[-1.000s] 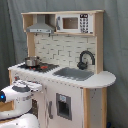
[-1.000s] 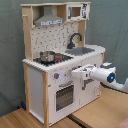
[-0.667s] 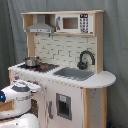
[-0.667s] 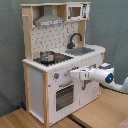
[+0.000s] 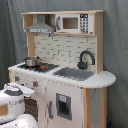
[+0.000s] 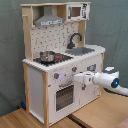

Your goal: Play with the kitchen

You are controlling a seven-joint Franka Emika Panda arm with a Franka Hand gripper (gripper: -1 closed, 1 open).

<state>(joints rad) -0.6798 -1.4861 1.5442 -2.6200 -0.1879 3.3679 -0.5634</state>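
We see the kitchen (image 5: 60, 70) standing upright in both exterior views, a tall toy unit (image 6: 62, 60) of white panels and light wood before a dark curtain, with a grey hood (image 5: 41, 26) and a small microwave (image 5: 74, 23) side by side under its top shelf and a tiled back wall below them. On its white counter we find a metal pot (image 5: 31, 61) on the black stovetop, and beside that a grey sink (image 5: 74, 74) with a black curved faucet (image 5: 86, 59) behind it. Across the front we make out knobs (image 6: 56, 76) above a closed oven door (image 6: 64, 96) with a dark window.
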